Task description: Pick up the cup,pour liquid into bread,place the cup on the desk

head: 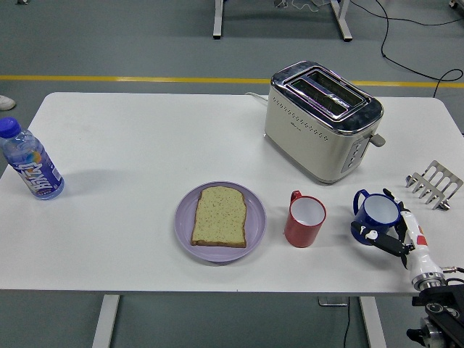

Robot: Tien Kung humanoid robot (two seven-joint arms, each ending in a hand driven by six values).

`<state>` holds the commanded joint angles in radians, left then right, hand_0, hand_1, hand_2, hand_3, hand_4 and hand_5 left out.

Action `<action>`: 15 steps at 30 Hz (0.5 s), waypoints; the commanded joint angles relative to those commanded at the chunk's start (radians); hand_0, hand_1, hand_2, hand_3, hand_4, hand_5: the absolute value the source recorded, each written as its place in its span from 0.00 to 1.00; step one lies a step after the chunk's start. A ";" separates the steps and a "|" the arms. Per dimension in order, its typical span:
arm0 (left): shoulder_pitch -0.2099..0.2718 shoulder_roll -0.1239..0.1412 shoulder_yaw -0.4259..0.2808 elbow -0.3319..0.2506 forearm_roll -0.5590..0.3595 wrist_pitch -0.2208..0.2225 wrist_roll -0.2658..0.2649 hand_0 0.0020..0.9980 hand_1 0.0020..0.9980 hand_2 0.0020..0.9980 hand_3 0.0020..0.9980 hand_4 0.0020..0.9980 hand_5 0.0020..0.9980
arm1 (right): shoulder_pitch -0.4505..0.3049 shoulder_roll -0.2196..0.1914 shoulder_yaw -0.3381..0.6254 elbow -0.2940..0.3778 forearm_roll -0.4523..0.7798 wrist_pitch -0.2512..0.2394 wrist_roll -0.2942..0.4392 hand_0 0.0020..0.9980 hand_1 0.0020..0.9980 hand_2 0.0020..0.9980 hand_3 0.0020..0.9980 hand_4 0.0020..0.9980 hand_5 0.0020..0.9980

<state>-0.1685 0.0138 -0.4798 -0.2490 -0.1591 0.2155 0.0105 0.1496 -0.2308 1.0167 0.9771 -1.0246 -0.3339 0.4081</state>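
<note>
Blue cup (377,216) standing upright near the right end of the white counter (145,145), well right of the red mug (304,220) and in front of the toaster (322,119), with the right robot hand (388,232) wrapped around its lower near side. Fingers (371,235) curled against the wall, so apparently closed on the cup, though grip firmness not readable from this height. Cup base seemingly on the counter, lift not yet evident. Probably rigid plastic or enamel, light, smooth and somewhat slippery; loop handle visible at the rim on the left side. Contents not discernible, so best treated as part full and kept level. Best hold likely around the body below the rim, leaving the pouring lip toward the left free. Bread (220,215) lying flat on the purple plate (185,225), left of the red mug, soft and absorbent, calling for a slow tilt. Red mug directly between cup and plate, so a carry over or around it needed. Metal rack (433,186) just beyond the hand on the right; bottle (30,168) far left. Left arm out of view.
</note>
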 joint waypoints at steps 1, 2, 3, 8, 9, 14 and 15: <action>0.000 0.000 0.000 0.000 0.000 0.000 0.000 0.69 0.76 0.77 0.61 0.40 1.00 | 0.000 0.000 0.000 0.000 0.000 -0.001 0.000 0.90 0.78 0.87 0.91 1.00 0.18; 0.000 0.000 0.000 0.000 0.001 0.000 0.000 0.69 0.76 0.77 0.61 0.40 1.00 | 0.000 0.000 -0.001 -0.001 0.001 -0.002 0.000 0.85 0.73 0.82 0.85 1.00 0.18; 0.000 0.000 -0.001 0.000 0.002 0.000 0.001 0.69 0.76 0.77 0.61 0.40 1.00 | -0.001 0.000 -0.002 -0.002 0.002 -0.003 0.001 0.85 0.73 0.82 0.85 1.00 0.18; 0.001 0.000 -0.003 0.000 0.006 0.001 0.002 0.69 0.76 0.77 0.61 0.40 1.00 | -0.002 -0.001 -0.003 0.000 0.007 -0.001 0.006 0.86 0.73 0.81 0.85 1.00 0.17; 0.001 -0.001 -0.004 0.000 0.006 0.001 0.002 0.69 0.76 0.77 0.61 0.40 1.00 | -0.002 -0.001 -0.003 0.000 0.007 0.000 0.006 0.86 0.73 0.81 0.85 1.00 0.17; 0.002 -0.001 -0.004 0.000 0.006 0.000 0.002 0.69 0.76 0.77 0.61 0.40 1.00 | -0.002 -0.001 -0.003 0.002 0.013 -0.003 0.009 0.86 0.74 0.81 0.85 0.99 0.16; 0.003 -0.001 -0.004 0.000 0.006 0.000 0.002 0.69 0.76 0.77 0.61 0.40 1.00 | -0.001 -0.001 -0.004 0.002 0.014 -0.004 0.009 0.86 0.74 0.81 0.85 0.99 0.16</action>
<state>-0.1659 0.0129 -0.4833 -0.2491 -0.1529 0.2154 0.0122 0.1482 -0.2320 1.0132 0.9795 -1.0108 -0.3377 0.4175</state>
